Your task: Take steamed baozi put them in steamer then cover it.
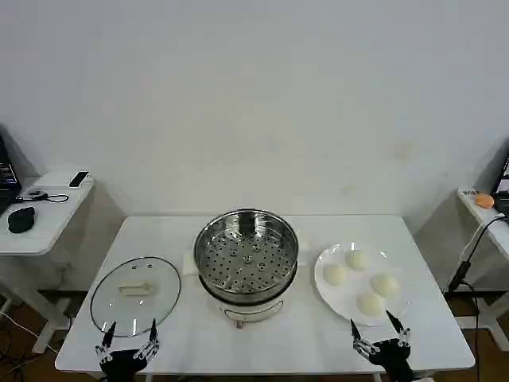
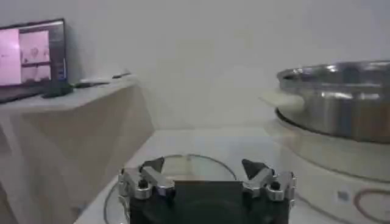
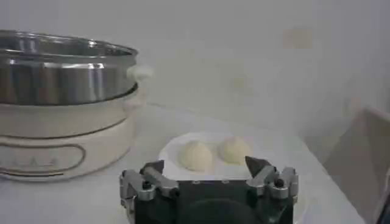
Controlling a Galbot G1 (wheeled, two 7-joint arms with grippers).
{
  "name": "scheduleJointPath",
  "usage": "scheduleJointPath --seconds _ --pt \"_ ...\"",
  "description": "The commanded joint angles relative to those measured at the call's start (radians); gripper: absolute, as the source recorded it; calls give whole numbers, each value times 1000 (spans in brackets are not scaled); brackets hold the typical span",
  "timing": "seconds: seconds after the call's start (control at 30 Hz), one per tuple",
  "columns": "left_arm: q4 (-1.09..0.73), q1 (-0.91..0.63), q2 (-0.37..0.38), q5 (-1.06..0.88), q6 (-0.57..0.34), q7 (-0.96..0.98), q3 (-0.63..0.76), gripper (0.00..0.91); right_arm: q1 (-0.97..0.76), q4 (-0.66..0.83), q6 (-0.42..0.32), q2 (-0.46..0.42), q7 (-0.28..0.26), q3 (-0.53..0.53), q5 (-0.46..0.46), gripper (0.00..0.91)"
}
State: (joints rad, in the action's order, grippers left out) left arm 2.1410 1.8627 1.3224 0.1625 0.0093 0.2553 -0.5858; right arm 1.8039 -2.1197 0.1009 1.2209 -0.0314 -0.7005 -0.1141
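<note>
We judge the task not yet begun: the round shiny stainless-steel steamer (image 1: 246,256) with its perforated tray sits empty at the middle of the white table (image 1: 318,350), and all four small cream-white steamed baozi (image 1: 355,259) lie on the flat white round plate (image 1: 326,290) at its three o'clock. The round clear glass cover (image 1: 135,295) with its cream block handle rests flat on the table at the steamer's nine o'clock. Our left gripper (image 1: 127,341) waits at the cover's six o'clock with jaws spread and empty; our right gripper (image 1: 380,333) waits at the plate's six o'clock, likewise spread and empty. Four transfers and the covering remain. We can read no brand or writing anywhere
</note>
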Motion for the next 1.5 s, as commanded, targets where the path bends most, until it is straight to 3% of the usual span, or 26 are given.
scheduleJointPath --seconds 0.03,0.2,0.3,0.43,0.57,0.6,0.67,0.73,0.97,1.13,1.23,1.5 --pt "45 -14 -3 9 91 -8 -15 907 -41 -2 27 -41 7 -28 11 907" --pt "84 -25 -9 -125 161 -33 -7 907 -125 35 175 -187 -49 -117 106 907" --pt "99 -24 -4 -143 182 -118 -19 907 -171 98 225 -328 -153 -175 179 907" --pt "96 -30 -3 -171 176 -157 -38 907 -239 181 252 -465 -241 -195 210 907" --pt "97 -32 3 -185 172 -165 -55 907 -378 297 239 -649 -378 -127 266 907" --pt "98 -30 6 -188 170 -167 -58 907 -427 339 231 -693 -432 -81 281 907" --pt "96 -27 10 -192 164 -167 -61 907 -521 383 211 -737 -484 10 299 907" --pt "91 -21 13 -198 155 -167 -66 907 -689 460 188 -771 -573 159 321 907" --pt "83 -23 18 -205 151 -172 -81 907 -1238 685 127 -793 -819 683 359 907" --pt "73 -38 14 -205 152 -178 -85 907 -1516 808 89 -757 -920 1022 295 907" --pt "63 -49 10 -205 152 -180 -89 907 -1627 865 83 -717 -971 1148 280 907" --pt "55 -63 -2 -208 151 -186 -95 907 -1727 965 88 -623 -1006 1290 247 907"
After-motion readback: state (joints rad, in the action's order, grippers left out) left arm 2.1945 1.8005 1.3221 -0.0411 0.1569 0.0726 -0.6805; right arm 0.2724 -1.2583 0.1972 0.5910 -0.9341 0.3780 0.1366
